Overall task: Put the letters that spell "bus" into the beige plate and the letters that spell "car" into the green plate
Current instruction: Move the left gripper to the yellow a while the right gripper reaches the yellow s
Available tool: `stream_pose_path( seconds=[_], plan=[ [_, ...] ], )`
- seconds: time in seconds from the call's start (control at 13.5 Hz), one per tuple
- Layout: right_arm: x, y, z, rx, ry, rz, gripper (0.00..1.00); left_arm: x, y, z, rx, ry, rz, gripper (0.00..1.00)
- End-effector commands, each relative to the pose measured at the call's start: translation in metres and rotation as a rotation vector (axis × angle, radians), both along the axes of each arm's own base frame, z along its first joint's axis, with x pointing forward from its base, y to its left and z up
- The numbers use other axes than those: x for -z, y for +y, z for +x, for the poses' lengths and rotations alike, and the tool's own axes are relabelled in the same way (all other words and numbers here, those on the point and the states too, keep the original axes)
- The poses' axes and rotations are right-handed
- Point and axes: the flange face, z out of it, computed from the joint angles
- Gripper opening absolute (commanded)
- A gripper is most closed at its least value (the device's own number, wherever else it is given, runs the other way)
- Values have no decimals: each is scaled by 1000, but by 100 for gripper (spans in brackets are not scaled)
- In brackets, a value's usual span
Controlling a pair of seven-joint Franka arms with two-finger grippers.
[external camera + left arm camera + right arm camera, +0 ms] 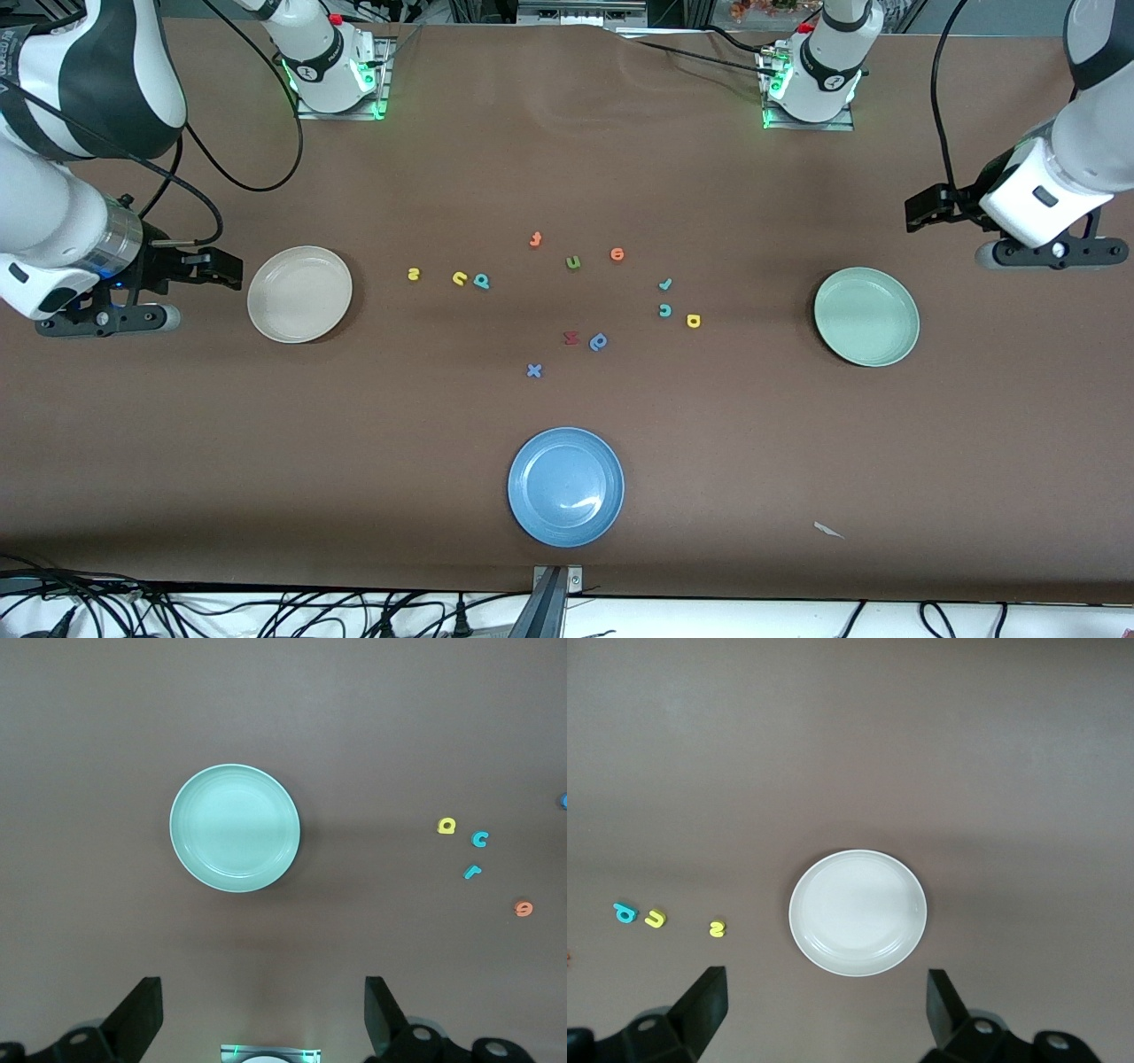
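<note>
The left gripper [263, 1014] hangs at the right edge of the front view, above bare table just past the green plate [866, 316]; its fingers are spread wide and hold nothing. The right gripper [826, 1014] hangs at the left edge of the front view, beside the beige plate [299, 294], fingers likewise spread and empty.

The beige plate sits at left of centre in the front view, the green plate at right of centre. Neither contains a letter.

The yellow "s" [413, 275], yellow "u" [459, 278] and teal "b" [481, 281] lie in a row on the brown table [177, 443], just right of the beige plate in the frame.

The teal "r" [665, 284], teal "c" [665, 310] and yellow "a" [694, 321] form a cluster between frame centre and the green plate.

A blue plate [565, 486] occupies the lower centre of the front view.
</note>
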Motion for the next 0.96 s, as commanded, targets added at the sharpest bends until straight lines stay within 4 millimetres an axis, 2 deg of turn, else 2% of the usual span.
stream_pose_path(
  seconds=[0.0, 0.15, 0.37, 0.67, 0.89],
  plan=[
    [-8, 0, -5, 4, -1, -8, 99, 0, -3, 5, 16, 3, 4, 100],
    [-8, 0, -6, 4, 0, -10, 100, 27, -2, 13, 16, 42, 11, 100],
    [-8, -1, -6, 2, 0, -13, 100, 27, -2, 14, 17, 39, 9, 100],
    [-8, -1, -5, 2, 0, -10, 99, 40, 4, 22, 28, 45, -1, 100],
    [-8, -1, -5, 4, 0, -10, 99, 64, -9, 28, 16, 54, -74, 100]
  ],
)
